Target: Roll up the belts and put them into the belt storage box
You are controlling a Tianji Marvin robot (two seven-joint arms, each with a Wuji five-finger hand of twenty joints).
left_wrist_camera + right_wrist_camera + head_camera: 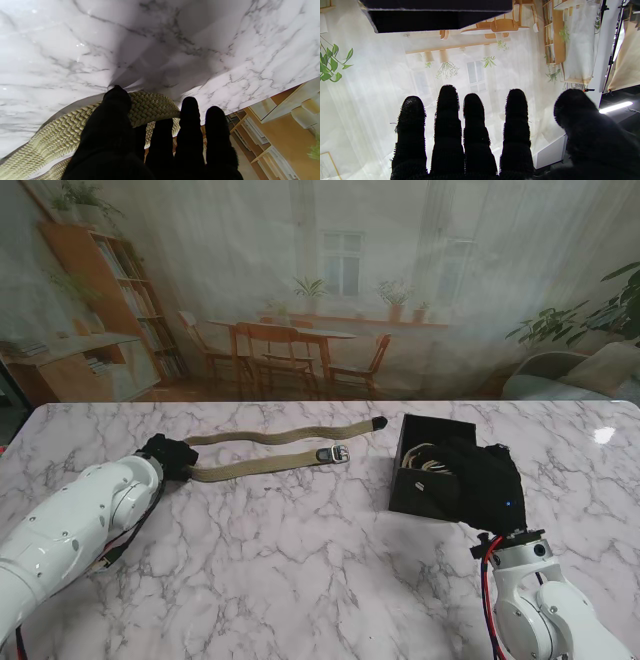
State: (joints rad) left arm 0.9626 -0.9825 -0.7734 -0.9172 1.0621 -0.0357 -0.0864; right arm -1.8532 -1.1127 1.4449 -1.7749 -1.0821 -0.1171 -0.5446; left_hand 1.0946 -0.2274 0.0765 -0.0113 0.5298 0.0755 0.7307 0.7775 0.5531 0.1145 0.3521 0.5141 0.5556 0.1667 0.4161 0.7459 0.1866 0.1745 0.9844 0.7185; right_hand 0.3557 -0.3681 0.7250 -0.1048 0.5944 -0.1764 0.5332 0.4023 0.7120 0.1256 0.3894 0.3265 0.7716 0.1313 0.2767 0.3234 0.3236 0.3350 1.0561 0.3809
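Belt: we see a khaki woven belt (270,452) lying on the marble table (300,570), left of centre in the stand view. It is doubled back on itself into two strands that run side by side.

Long axis: both strands run left to right across the table, climbing slightly away from us toward the right.

Fold: the bend of the belt sits at the left end, at our left hand (168,455).

Ends: both free ends point right, toward the belt storage box (432,467). The nearer strand ends in a metal buckle (332,453); the farther strand ends in a dark tip (379,421), just short of the box's far-left corner.

Left hand: it is closing on the fold. In the left wrist view the thumb (113,117) lies across the weave and the other fingers (190,125) reach past the edge of the belt (150,107), which arches up off the marble there.

Box: black, open-topped, right of centre, well apart from the fold. Pale coiled material shows inside at its left side; we cannot tell what it is.

Right hand: our right hand (485,480) sits over the right part of the box, hiding that side. In the right wrist view its fingers (448,117) are straight and spread, the thumb (577,117) set apart, with nothing between them, and a dark edge of the box (437,15) lies beyond the tips.
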